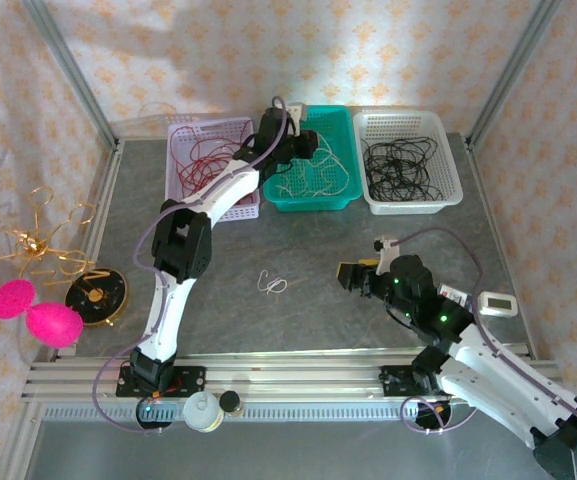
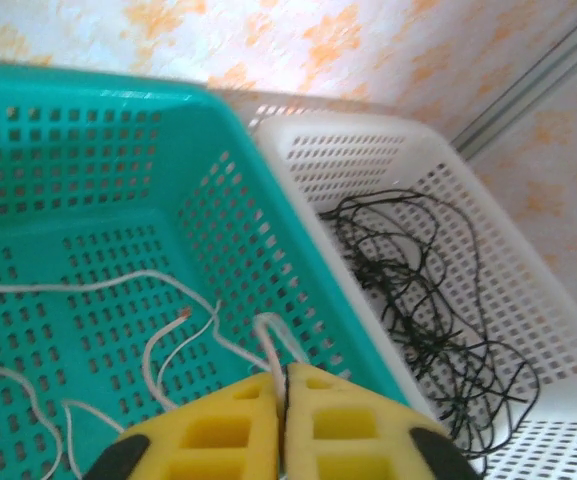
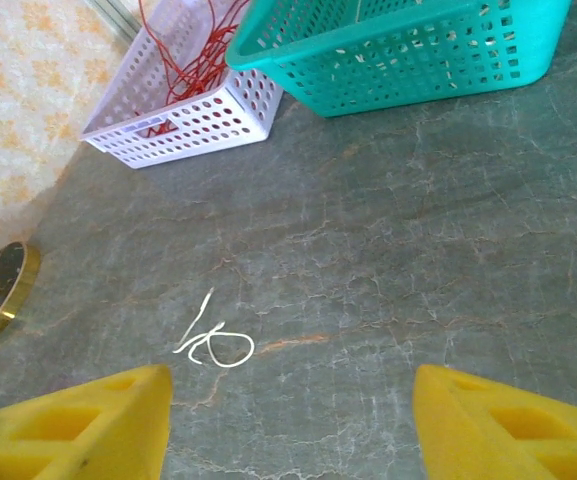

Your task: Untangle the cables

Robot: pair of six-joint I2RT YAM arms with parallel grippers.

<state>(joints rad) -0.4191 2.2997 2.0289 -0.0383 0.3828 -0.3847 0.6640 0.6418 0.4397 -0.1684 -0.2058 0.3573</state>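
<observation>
Cream-white cables point(image 2: 158, 285) lie in the teal basket point(image 2: 88, 150). My left gripper point(image 2: 283, 372) hangs over that basket, shut on a loop of cream-white cable point(image 2: 268, 330) at its tips; from above, the left gripper point(image 1: 303, 145) is at the basket's back. Red cables point(image 1: 203, 160) fill the lilac basket point(image 1: 183, 195), and black cables point(image 1: 400, 165) the white basket point(image 1: 408, 205). One short cream-white cable point(image 1: 273, 284) lies curled on the table. My right gripper point(image 3: 290, 385) stands open well above the table, with the curled cable point(image 3: 218, 345) ahead to its left.
A gold wire ornament point(image 1: 33, 240), two pink balls point(image 1: 38, 310) and a black-and-gold disc point(image 1: 98, 295) sit at the left edge. A small white device point(image 1: 495, 303) lies at the right. A white jar point(image 1: 203, 410) stands on the front rail. Patterned walls enclose the table.
</observation>
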